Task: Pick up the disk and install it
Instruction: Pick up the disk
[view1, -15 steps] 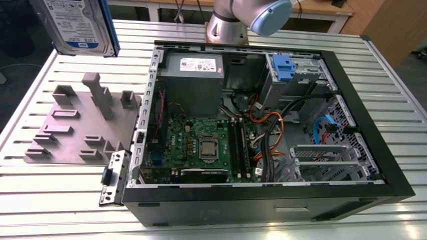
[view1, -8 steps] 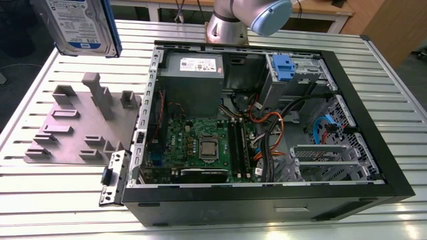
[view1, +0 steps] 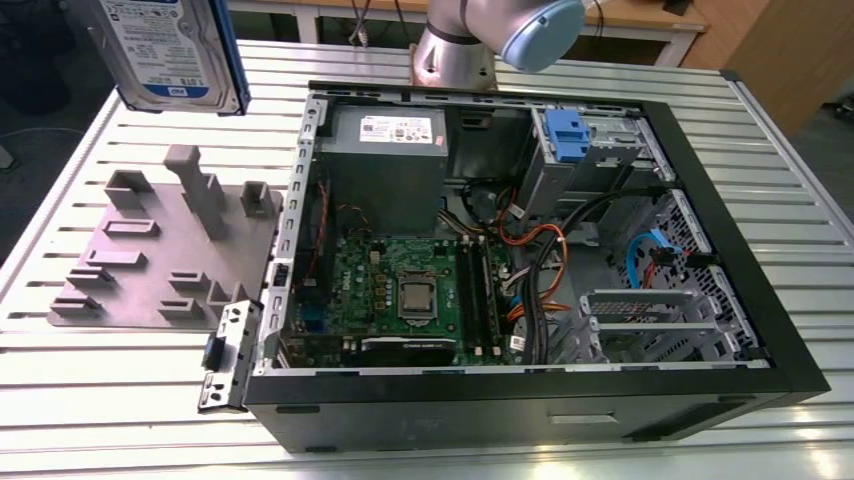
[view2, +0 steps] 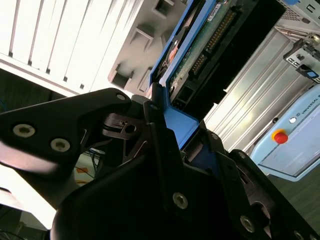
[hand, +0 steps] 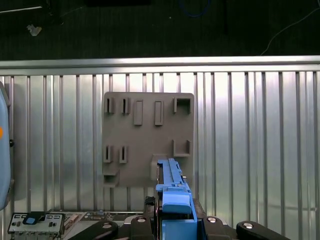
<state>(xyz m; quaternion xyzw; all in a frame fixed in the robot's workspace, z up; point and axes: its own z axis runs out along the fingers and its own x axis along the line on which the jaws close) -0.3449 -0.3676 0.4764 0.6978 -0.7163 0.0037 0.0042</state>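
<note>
1. Upper left of the exterior view: the disk (view1: 174, 50) hangs clear above the slatted bench (view1: 134, 400). Its labelled face is toward the camera and a blue carrier rail runs down its right edge.
2. Jaws: in both wrist views the black jaws of the gripper (hand: 173, 220) are closed on the disk's blue carrier, one on each side. The grip appears secure.
3. Left of centre in the exterior view: a grey slotted fixture (view1: 160, 250) lies flat on the bench, just beside the left wall of the case. No drive sits in its slots. In the first wrist view the disk is seen edge-on with this fixture beyond it.
4. Centre: the open computer case (view1: 467, 410) lies on its side on the bench. The power supply (view1: 387, 130) sits toward the upper edge and the motherboard (view1: 400, 290) is below it.
5. Upper right of centre: the drive cage (view1: 607, 140) with its blue latch (view1: 566, 135) stands inside the case, well apart from the disk.
6. Status, as judged: the pick-up is complete, since the disk is off the bench and in the jaws. Installation is outstanding, as no part of the disk is within the case.
</note>
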